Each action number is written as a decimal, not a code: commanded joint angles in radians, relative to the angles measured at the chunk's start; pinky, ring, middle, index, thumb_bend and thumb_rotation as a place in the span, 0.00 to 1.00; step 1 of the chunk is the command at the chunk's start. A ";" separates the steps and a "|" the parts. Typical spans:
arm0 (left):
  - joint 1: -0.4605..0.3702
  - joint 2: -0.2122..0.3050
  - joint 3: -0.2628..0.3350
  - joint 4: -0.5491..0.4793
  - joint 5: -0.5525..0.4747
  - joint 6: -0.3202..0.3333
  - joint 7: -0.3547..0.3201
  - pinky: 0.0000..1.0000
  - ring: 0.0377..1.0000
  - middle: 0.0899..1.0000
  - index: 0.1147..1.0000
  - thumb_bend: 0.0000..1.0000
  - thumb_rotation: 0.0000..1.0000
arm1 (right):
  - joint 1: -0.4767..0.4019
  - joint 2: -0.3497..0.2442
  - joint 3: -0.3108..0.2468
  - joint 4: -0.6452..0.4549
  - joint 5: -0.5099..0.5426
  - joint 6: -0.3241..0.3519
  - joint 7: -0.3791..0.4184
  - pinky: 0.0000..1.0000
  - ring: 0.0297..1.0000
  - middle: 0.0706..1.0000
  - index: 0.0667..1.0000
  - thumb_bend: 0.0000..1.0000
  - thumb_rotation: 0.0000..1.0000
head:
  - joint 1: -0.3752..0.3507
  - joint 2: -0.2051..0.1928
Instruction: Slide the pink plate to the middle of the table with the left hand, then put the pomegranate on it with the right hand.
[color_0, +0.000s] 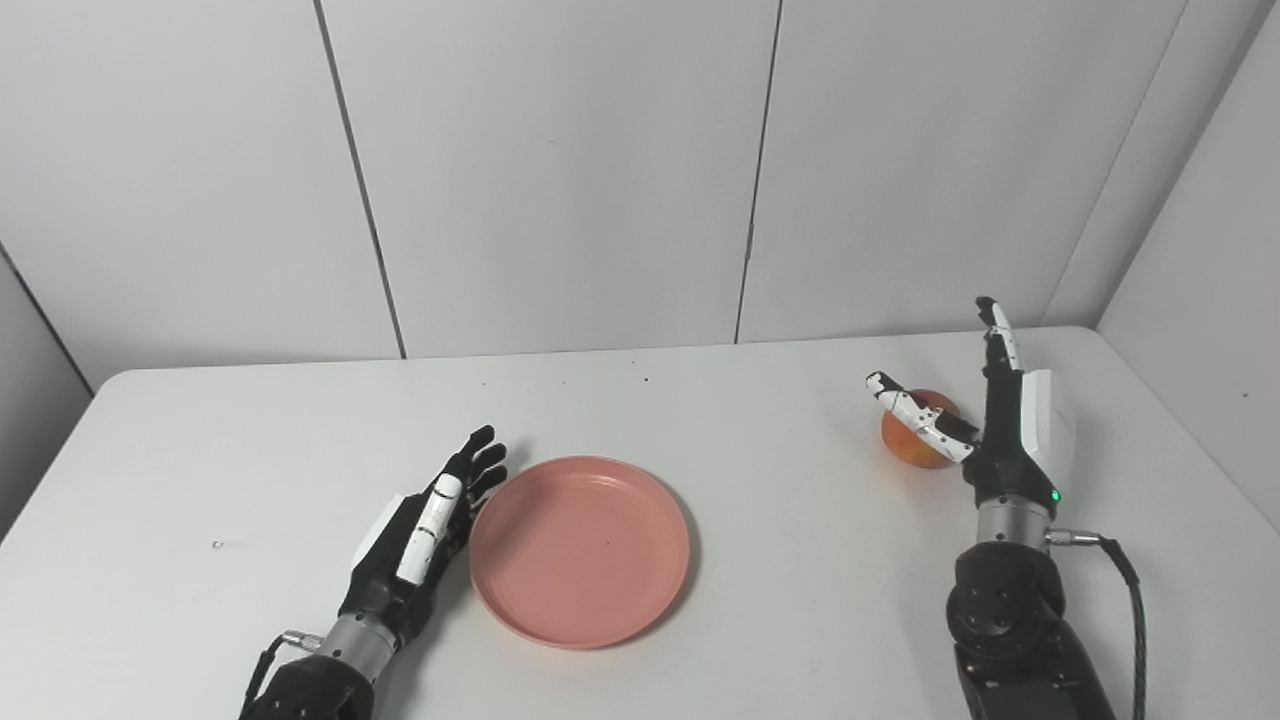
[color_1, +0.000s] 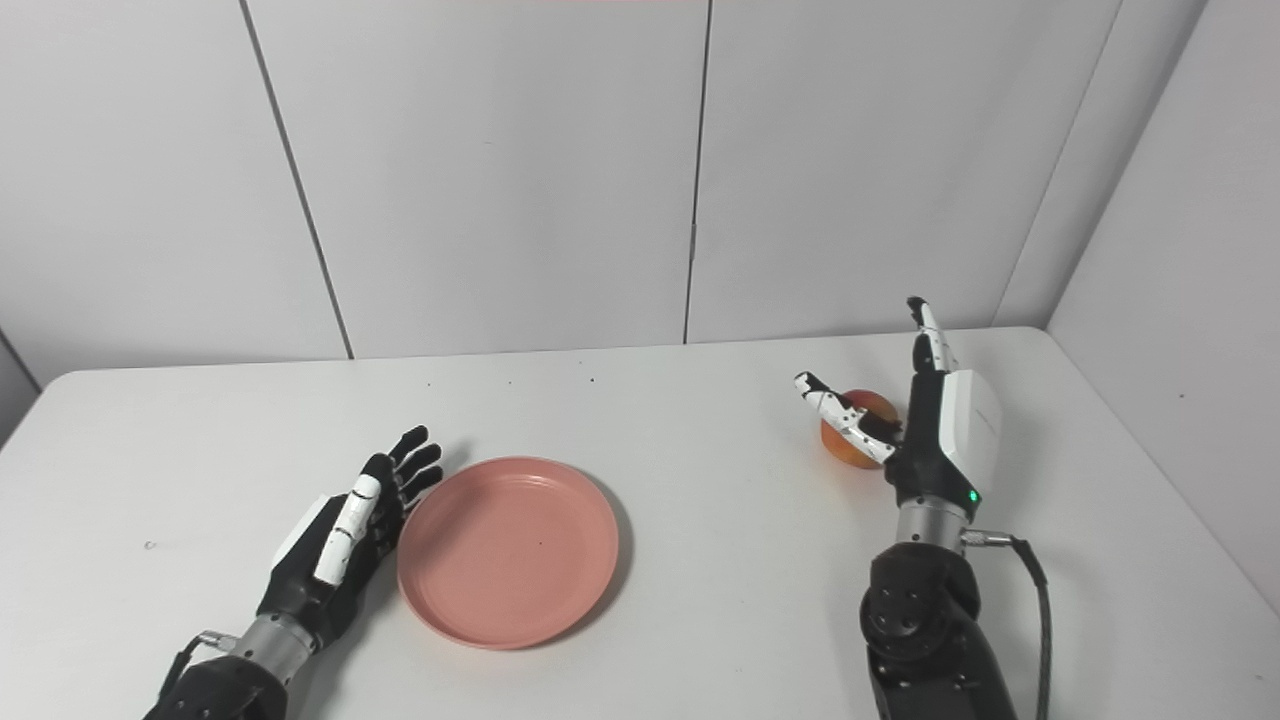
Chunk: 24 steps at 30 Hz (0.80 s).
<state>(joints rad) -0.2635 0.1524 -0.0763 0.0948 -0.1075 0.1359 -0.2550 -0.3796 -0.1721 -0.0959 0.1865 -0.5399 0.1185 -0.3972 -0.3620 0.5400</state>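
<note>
Plate (color_0: 580, 550): plain salmon pink, no pattern, slightly darker at rim shadow. Pomegranate (color_0: 915, 450): orange-red w/ paler yellowish patch low on the front. Table (color_0: 760, 600): matte white, a few tiny dark specks near the back edge & one on the left. Left hand (color_0: 425, 535): black body, white panel on back, white thumb segment, silver wrist ring. Right hand (color_0: 1000, 425): black w/ white back panel, white-and-black finger segments, small green LED near wrist, silver wrist ring, black cable (color_0: 1125, 590). Wall panels (color_0: 560, 170): plain light grey-white w/ dark seams.
</note>
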 joint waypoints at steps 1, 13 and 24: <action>-0.015 0.009 -0.002 0.007 0.004 -0.016 -0.012 0.94 0.96 0.97 0.97 0.58 1.00 | -0.051 -0.027 0.000 0.001 0.000 0.001 -0.009 0.79 0.89 0.91 0.91 0.78 0.52 | 0.001 -0.002; -0.012 0.015 -0.007 -0.004 0.004 -0.019 -0.015 0.94 0.96 0.96 0.97 0.57 1.00 | -0.066 -0.044 0.019 0.079 0.008 0.030 -0.002 0.76 0.88 0.91 0.90 0.81 0.55 | -0.005 0.001; -0.010 0.013 -0.006 -0.005 0.003 -0.012 -0.011 0.94 0.96 0.96 0.97 0.58 1.00 | -0.091 -0.052 0.029 0.171 0.022 0.023 -0.013 0.75 0.87 0.89 0.89 0.84 0.49 | -0.005 0.004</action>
<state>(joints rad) -0.2634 0.1570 -0.0819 0.0982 -0.1073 0.1248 -0.2554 -0.4253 -0.1986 -0.0639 0.3669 -0.5252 0.1436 -0.3964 -0.3682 0.5430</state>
